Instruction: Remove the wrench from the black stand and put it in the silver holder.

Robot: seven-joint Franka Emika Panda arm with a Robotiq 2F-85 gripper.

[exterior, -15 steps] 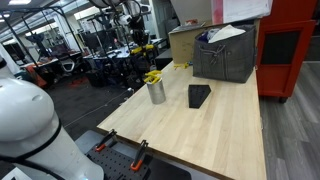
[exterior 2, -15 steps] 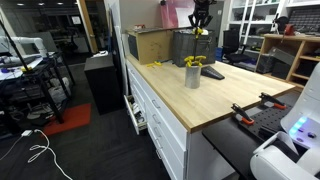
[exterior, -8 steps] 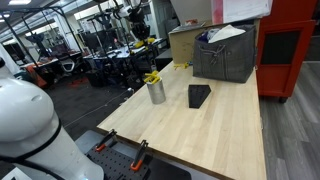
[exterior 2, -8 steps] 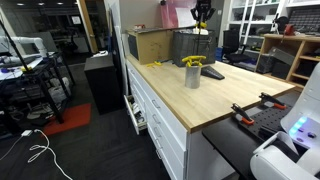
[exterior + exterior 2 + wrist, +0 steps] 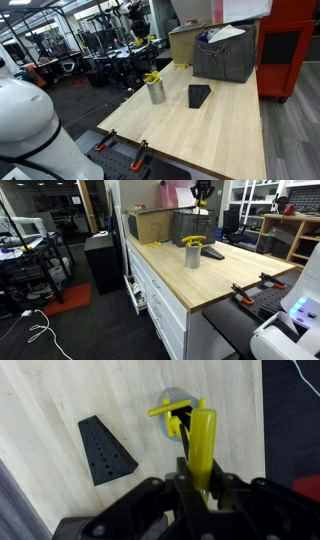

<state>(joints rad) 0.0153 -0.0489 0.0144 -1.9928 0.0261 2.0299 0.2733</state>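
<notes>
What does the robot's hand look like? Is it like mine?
Not much like yours. The robot's gripper is black and chunky, built from blocky, hard-looking parts, with two straight black fingers instead of five. In the wrist view no writing or stickers show on it. In both exterior views the arm behind it shows large, smooth white parts.

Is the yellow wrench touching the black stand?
Apart. In the wrist view, the wrench sits in the end effector, and bare table shows between it and the black stand.
</notes>
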